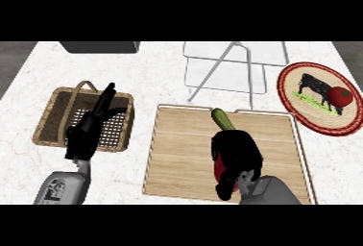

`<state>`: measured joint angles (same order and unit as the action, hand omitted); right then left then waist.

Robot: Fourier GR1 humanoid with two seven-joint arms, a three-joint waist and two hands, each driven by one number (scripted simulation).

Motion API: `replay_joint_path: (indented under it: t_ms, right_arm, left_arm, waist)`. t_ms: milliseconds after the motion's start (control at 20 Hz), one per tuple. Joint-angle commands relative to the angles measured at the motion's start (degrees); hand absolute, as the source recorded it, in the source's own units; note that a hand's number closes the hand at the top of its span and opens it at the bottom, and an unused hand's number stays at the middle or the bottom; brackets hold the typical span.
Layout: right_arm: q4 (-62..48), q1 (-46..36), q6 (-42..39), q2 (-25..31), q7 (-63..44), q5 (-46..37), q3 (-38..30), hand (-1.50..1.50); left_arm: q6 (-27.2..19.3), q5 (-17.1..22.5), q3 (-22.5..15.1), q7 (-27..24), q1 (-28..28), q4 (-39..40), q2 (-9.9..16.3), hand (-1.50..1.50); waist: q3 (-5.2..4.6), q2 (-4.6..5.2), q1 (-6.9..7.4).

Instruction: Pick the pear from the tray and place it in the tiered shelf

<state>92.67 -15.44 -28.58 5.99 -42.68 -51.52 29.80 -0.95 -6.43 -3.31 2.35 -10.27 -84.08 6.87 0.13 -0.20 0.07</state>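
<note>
The pear point(223, 118) lies on the wooden tray point(184, 144), a green cucumber pointing to the far side and a red part showing under my palm. My right hand point(237, 153) covers most of it, with the fingers curled round it. The white wire tiered shelf point(227, 62) stands beyond the tray, at the back of the counter. My left hand point(89, 132) is open, fingers up, over the wicker basket point(53, 113) at the left.
A round plate point(312, 103) with a cow picture and a red rim sits at the right, with a red fruit point(340, 96) on it. A dark box point(99, 46) stands at the back left.
</note>
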Motion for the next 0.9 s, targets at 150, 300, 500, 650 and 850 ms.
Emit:
replay_joint_path:
  t_ms: [150, 300, 500, 650, 850]
  right_arm:
    - [-5.7, -5.24, 22.23, -5.84, -17.4, 2.18, 9.46, 1.5]
    - [-5.22, -10.68, 29.85, -5.91, -23.81, 3.08, 10.27, 1.5]
    - [-3.01, -13.8, 43.21, -5.95, -26.84, 2.91, 13.14, 1.5]
    - [-2.19, -18.89, 50.2, -5.96, -28.05, 1.55, 13.85, 1.5]
    - [-2.54, -26.49, 52.43, -5.96, -35.04, -1.36, 15.35, 1.5]
  left_arm:
    - [2.26, 0.82, -0.36, -0.89, 0.35, 0.56, 0.33, 0.0]
    - [1.89, 0.24, -1.85, -1.29, -0.76, 1.52, -1.29, 0.0]
    - [1.98, 0.37, -1.8, 0.15, -2.11, 1.89, -1.55, 0.0]
    - [1.75, -0.03, -2.12, 0.48, -2.08, 1.71, -1.78, 0.0]
    - [1.61, -0.13, -2.01, 0.02, -0.9, 1.26, -1.75, 0.0]
  waist:
    - [-0.12, 0.6, 2.93]
    - [-0.16, 0.84, 4.17]
    - [-0.1, 0.5, 3.78]
    - [-0.15, 0.29, 4.49]
    - [-0.28, -0.21, 4.47]
